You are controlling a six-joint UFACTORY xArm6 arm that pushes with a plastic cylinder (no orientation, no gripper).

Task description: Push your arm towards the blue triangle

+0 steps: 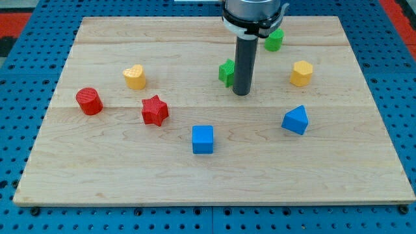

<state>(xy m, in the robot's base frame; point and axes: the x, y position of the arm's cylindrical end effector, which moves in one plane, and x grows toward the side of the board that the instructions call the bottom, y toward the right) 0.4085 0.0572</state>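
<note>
Blue triangle [296, 120] is sitting on the wooden board [97, 175] at the view's right, roughly at four o'clock from the rod's tip [242, 93] and clearly apart from it, with bare wood lying between the two. No jaws exist on this arm, so nothing is being held or clamped; the rod is simply standing upright with its lower end resting at table height.

That tip is sitting just beside a green block [227, 71], which is lying at about ten o'clock from it, touching or nearly so; contact cannot be confirmed. A second green block [274, 40] is lying behind the rod, at about one o'clock, partly tucked beside the arm's housing. Its shape is hard to make out.

A yellow hexagonal block [301, 73] is resting at two o'clock from the tip, directly above the triangle, off the probable line of travel. A blue cube [203, 139] is lying at seven o'clock, also off that line.

Farther toward the view's left, a red star [155, 110], a yellow heart-like block [134, 77] and a red cylinder [89, 101] are sitting well apart from the action, so the path is judged to be unobstructed.
</note>
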